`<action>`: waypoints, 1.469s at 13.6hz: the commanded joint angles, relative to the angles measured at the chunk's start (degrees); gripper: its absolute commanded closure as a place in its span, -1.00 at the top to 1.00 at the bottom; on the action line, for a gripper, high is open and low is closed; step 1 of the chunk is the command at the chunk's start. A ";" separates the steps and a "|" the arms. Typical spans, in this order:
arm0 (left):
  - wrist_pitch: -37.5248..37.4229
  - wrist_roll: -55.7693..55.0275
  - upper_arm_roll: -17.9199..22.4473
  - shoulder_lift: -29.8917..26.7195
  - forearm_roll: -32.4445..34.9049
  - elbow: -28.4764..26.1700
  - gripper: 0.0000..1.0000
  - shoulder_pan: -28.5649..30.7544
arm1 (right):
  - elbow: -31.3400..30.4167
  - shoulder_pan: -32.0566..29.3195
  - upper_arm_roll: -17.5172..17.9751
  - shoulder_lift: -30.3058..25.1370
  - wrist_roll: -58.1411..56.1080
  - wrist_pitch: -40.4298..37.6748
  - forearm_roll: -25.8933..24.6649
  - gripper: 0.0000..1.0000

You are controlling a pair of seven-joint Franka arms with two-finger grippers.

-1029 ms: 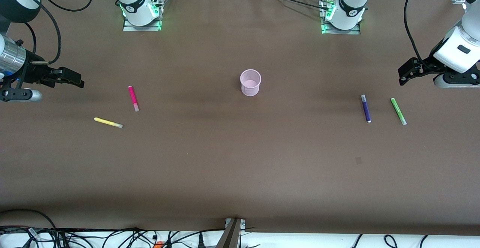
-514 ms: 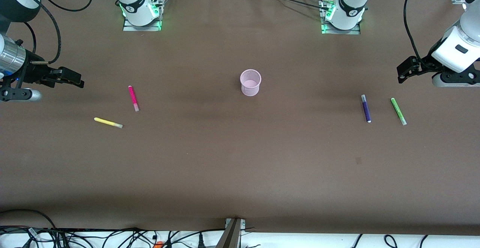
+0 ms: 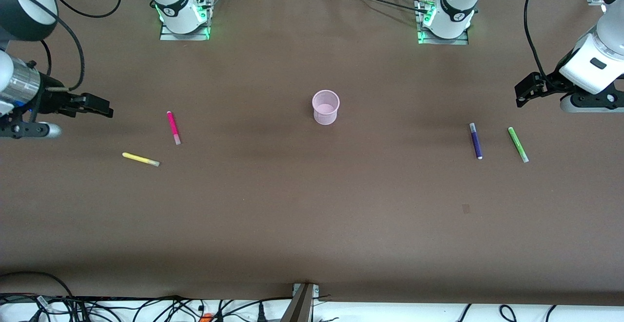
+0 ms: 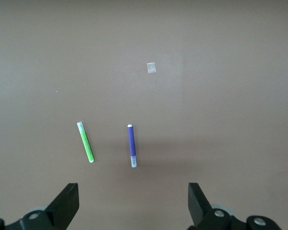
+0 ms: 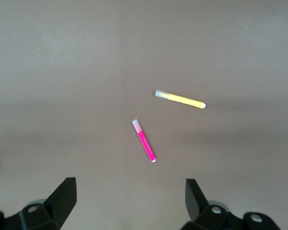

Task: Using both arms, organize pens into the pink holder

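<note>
- Pink holder, translucent round cup, mid-table, empty.
- Magenta pen and yellow pen lie flat toward the right arm's end; right gripper over that table edge, jaws apart, magenta nearest.
- Purple pen and green pen lie under the left gripper, jaws apart.

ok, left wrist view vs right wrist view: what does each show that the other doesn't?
Only the left wrist view: the green pen and dark purple pen lying apart on the table, a small pale patch on the surface, and the open left claw.

Only the right wrist view: the yellow pen and magenta pen, also apart, and the open right claw.

Both: bare brown table, nothing held.
</note>
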 commanded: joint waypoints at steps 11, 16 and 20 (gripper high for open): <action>-9.30 1.75 0.70 10.06 -1.01 -0.31 1.00 3.25 | -21.22 1.06 2.28 -2.23 -4.82 13.52 -0.70 0.99; 6.12 7.73 0.18 14.92 -2.51 -9.69 1.00 8.70 | -36.60 1.06 2.37 -5.65 -20.20 28.28 -0.61 0.99; 24.75 8.09 0.09 15.18 -1.28 -19.89 1.00 8.10 | -45.14 1.06 2.28 -5.93 -24.79 38.32 -0.61 0.99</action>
